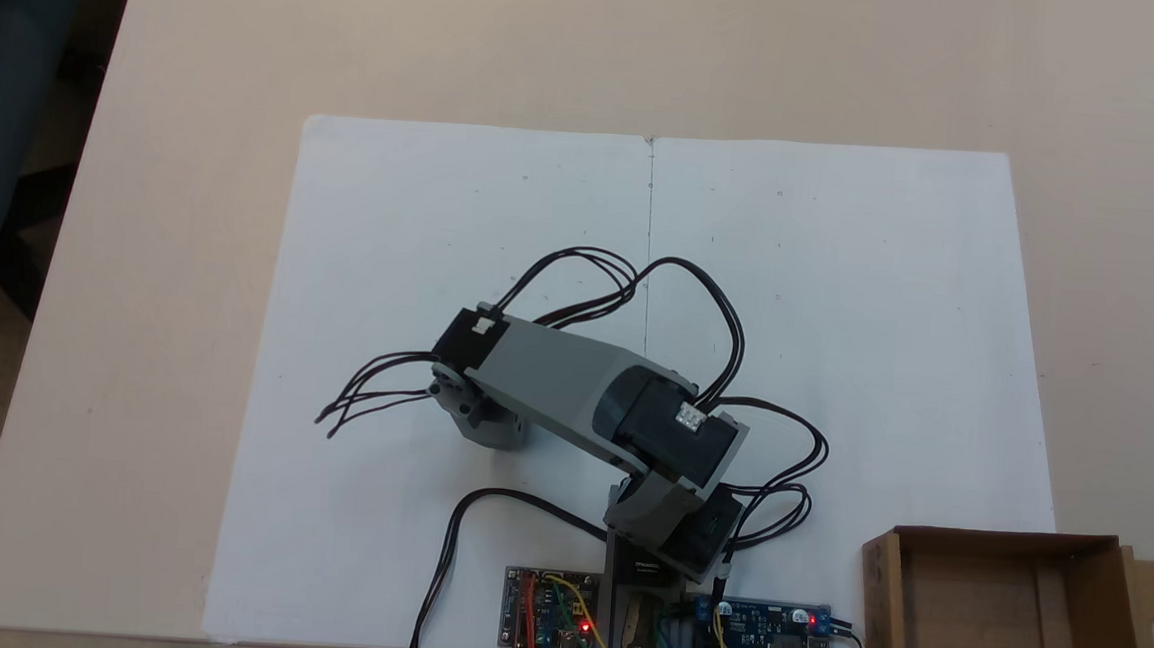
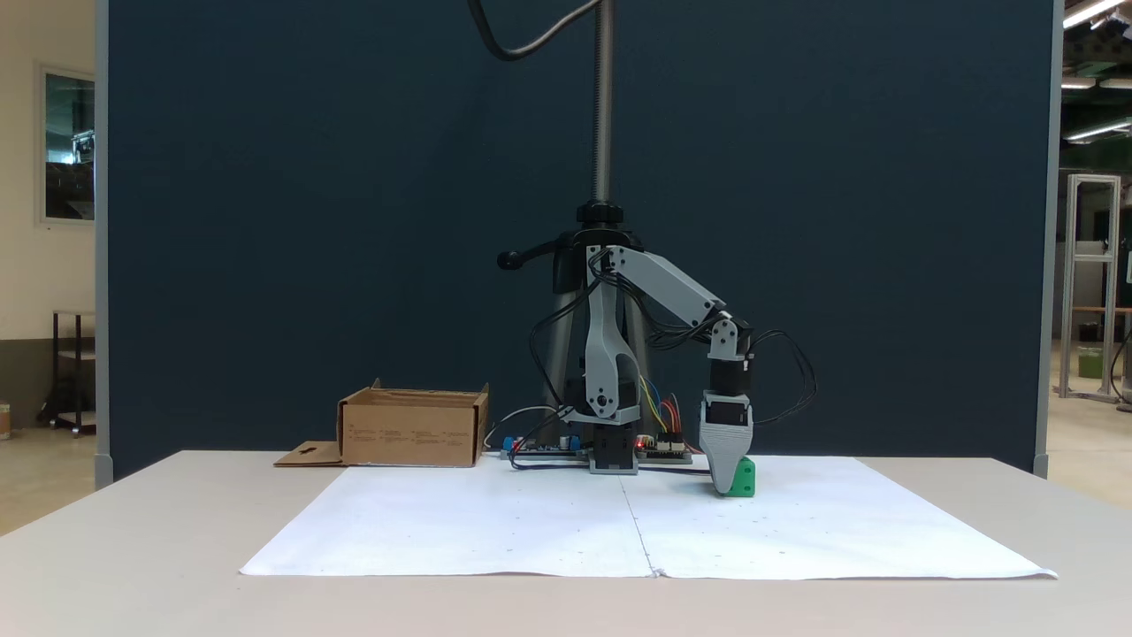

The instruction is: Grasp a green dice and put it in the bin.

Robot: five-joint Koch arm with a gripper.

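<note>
Beside boards, bin [image 1: 1009,631] w/ bare floor

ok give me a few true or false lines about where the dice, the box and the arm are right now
1. The green dice sits down at the white paper, right by the hand. True.
2. The dice lies inside the bin. False: it is on the paper, far from the bin.
3. The bin stands over a corner of the paper, beside the circuit boards. True.
4. The arm is raised high, well clear of the table. False: the hand reaches down to the paper.
</note>
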